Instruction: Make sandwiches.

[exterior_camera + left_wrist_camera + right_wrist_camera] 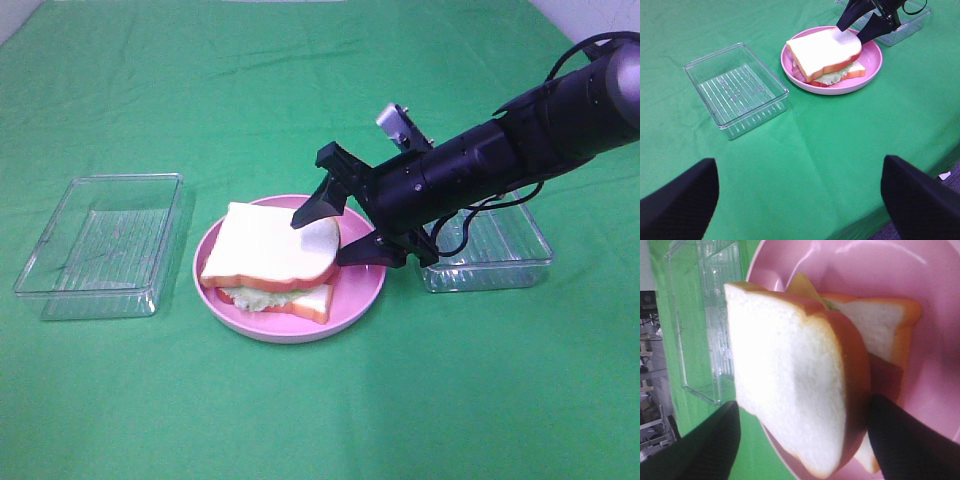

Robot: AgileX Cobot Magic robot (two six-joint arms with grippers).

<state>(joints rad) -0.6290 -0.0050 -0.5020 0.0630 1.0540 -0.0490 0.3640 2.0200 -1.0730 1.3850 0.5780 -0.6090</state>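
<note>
The toy sandwich (268, 262), two white bread slices with orange-brown crust stacked over pale green lettuce (262, 296), a pinkish-red strip and a corner of yellow cheese (801, 286), sits on the round pink plate (355, 295), which rests on the green cloth (320, 400) between two clear plastic rectangular trays, one (100, 245) to the left and one (490, 250) to the right. My right gripper (335, 232) hangs at the plate's right side with its two black fingers spread wide, one fingertip over the top slice's far right corner and the other just outside the crust; in the right wrist view the top slice (790, 380) lies between my fingers, and I cannot tell whether either pad touches it. My left gripper (800, 200) waits well apart from the plate, its fingers also wide and carrying nothing. I judge the sandwich light and fairly stiff, moulded foam or plastic rather than real bread, with a smooth crust that could slip under a shallow pinch. The layers appear loose: the top slice sits skewed over the bottom one, so a sideways push would likely slide it off the filling. The soundest hold, in my estimate, is across the crust edges of a single slice, fingers squarely on opposite sides; to lift the whole stack I would need to span all layers from top to bottom.
</note>
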